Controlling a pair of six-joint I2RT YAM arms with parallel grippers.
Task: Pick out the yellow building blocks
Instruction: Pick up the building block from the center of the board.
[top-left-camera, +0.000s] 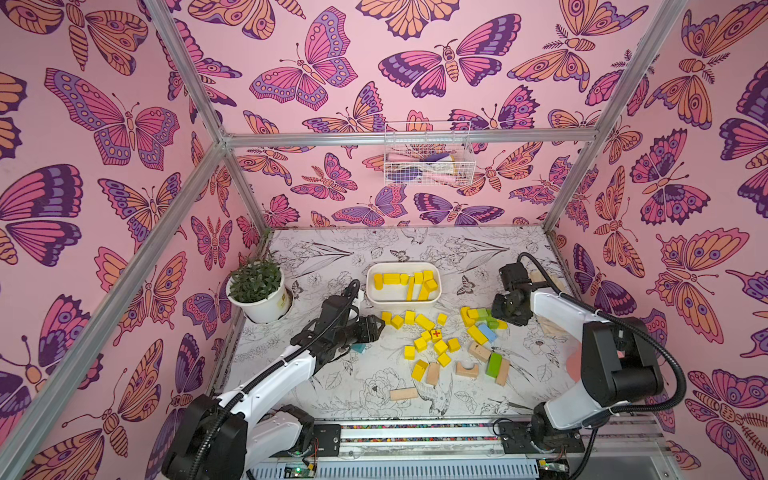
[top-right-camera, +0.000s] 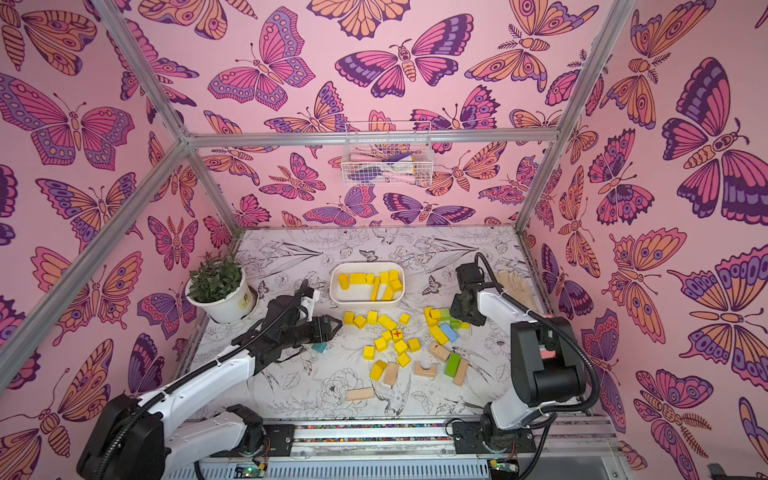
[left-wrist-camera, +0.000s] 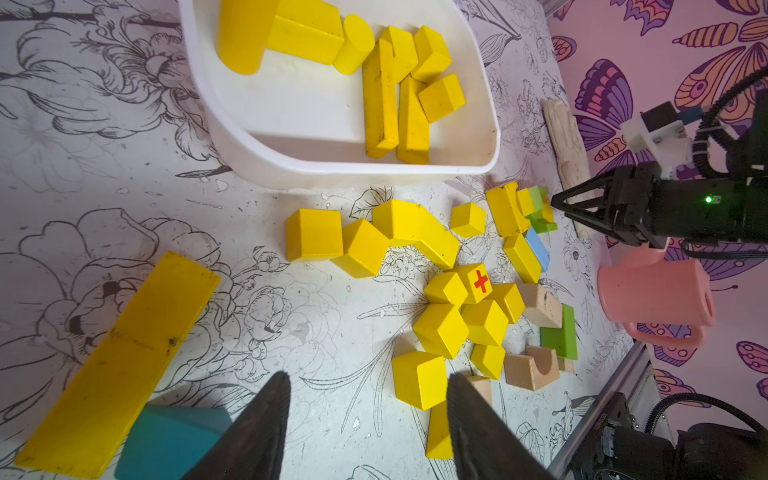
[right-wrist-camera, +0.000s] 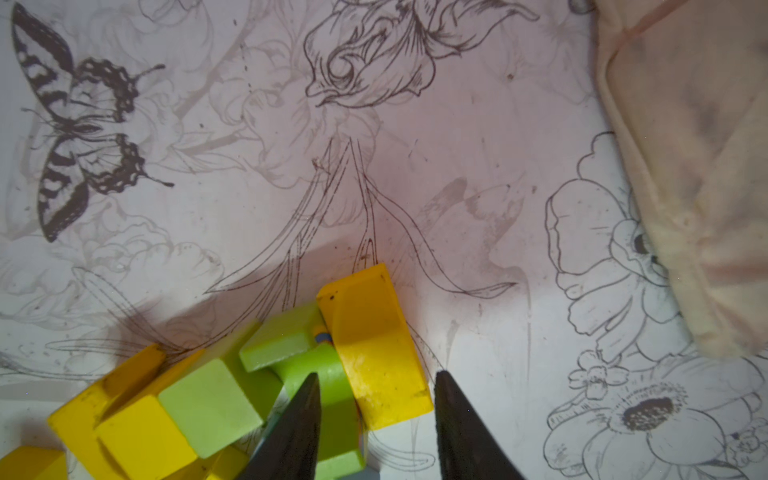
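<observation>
Well, my left tool (top-left-camera: 379, 326) hangs low over the tabletop (top-left-camera: 332, 386). Its two dark fingers (left-wrist-camera: 266, 415) stand moderately apart with only the printed surface between them, so it holds nothing. A yellow cube (left-wrist-camera: 419, 378) lies just beside one fingertip. My right tool (right-wrist-camera: 376, 376) is down at the far-right pile, its fingertips set on either side of the near end of one yellow block (right-wrist-camera: 374, 345). A strip of green shows between one finger and that block, so the tool is spread around it rather than clamped on it. The block leans against some light green blocks (right-wrist-camera: 208, 399), with more yellow pieces packed in beside them. The yellow building blocks (top-left-camera: 419, 344) are split between two places. A batch of cubes, bars and cylinders already lies in the white tray (top-left-camera: 369, 286) at the middle of the tabletop. The rest are scattered just in front of the tray, between my two tools, among them the cube with the red cross (top-left-camera: 436, 333). A long yellow plank (left-wrist-camera: 116, 365) lies under my left arm, touching a teal block (left-wrist-camera: 166, 440). Mixed into the scatter are a blue block (top-left-camera: 487, 332), a green bar (top-left-camera: 493, 365) and several tan wooden blocks (top-left-camera: 480, 351), one of them an arch (top-left-camera: 466, 369). A potted plant (top-left-camera: 257, 291) stands at the left edge, and a pink cup (left-wrist-camera: 656, 291) lies by the right wall.
</observation>
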